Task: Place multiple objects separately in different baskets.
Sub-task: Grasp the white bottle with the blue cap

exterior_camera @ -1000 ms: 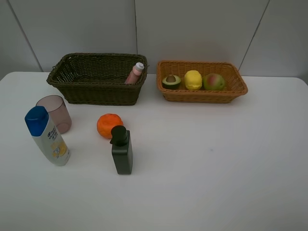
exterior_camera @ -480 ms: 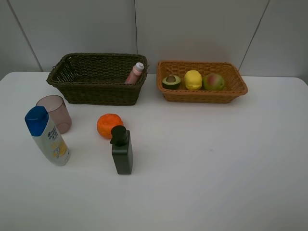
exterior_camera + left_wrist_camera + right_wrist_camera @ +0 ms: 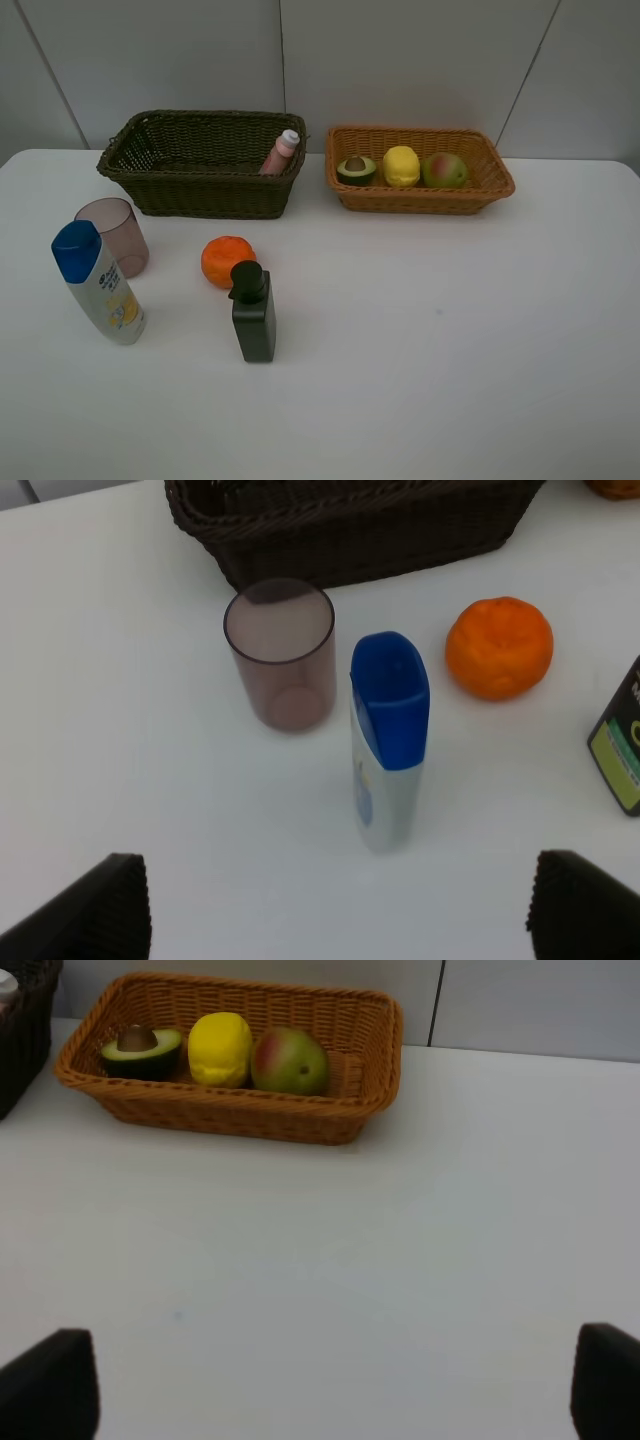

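The dark basket (image 3: 150,190) holds a pink bottle (image 3: 281,152) leaning in its right corner. In the tan basket (image 3: 420,200) lie a halved avocado (image 3: 355,169), a yellow lemon (image 3: 401,165) and a green-red mango (image 3: 444,170). On the table stand a mauve cup (image 3: 113,235), a white blue-capped bottle (image 3: 97,283) and a black pump bottle (image 3: 253,312), with an orange (image 3: 227,261) beside it. My left gripper (image 3: 340,905) is open short of the white bottle (image 3: 388,740). Well short of the tan basket (image 3: 230,1115), my right gripper (image 3: 325,1390) is open over bare table.
Neither arm shows in the exterior high view. White table (image 3: 450,330) stretches to the right and front. A grey panelled wall (image 3: 400,60) stands close behind the baskets.
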Available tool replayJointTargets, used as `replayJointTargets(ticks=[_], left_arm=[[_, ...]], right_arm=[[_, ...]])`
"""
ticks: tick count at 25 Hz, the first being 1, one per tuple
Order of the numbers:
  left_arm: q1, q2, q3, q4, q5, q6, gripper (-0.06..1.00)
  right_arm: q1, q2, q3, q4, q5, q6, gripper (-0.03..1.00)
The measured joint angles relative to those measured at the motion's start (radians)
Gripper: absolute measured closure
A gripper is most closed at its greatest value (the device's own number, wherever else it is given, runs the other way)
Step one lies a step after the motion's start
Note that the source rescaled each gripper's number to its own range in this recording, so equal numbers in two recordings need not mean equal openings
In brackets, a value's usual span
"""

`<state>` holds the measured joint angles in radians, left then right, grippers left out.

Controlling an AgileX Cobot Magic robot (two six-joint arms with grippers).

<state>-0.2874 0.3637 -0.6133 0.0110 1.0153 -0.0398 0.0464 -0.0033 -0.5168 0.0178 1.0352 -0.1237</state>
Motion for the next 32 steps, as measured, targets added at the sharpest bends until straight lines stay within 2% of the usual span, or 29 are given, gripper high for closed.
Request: replayJointTargets(ticks=[7,16,25,32], left_arm=[[0.0,0.172,-0.051,0.0,-0.05,0.001,-0.05],[0.0,0.376,-0.101,-0.021,-0.169,0.026,-0.05],[0.0,0.597,-0.206,-0.03,-0.181,0.054,-0.05],[0.0,0.767,-0.281,0.002,-0.183,0.056,-0.05]], right_arm=[[0.0,0.0,0.0,0.0,0.0,0.0,-0.03],[0.0,0.0,0.0,0.0,0.0,0.0,-0.03],[0.0,0.0,0.0,0.0,0.0,0.0,-0.03],[0.0,0.0,0.0,0.0,0.0,0.0,-0.03]])
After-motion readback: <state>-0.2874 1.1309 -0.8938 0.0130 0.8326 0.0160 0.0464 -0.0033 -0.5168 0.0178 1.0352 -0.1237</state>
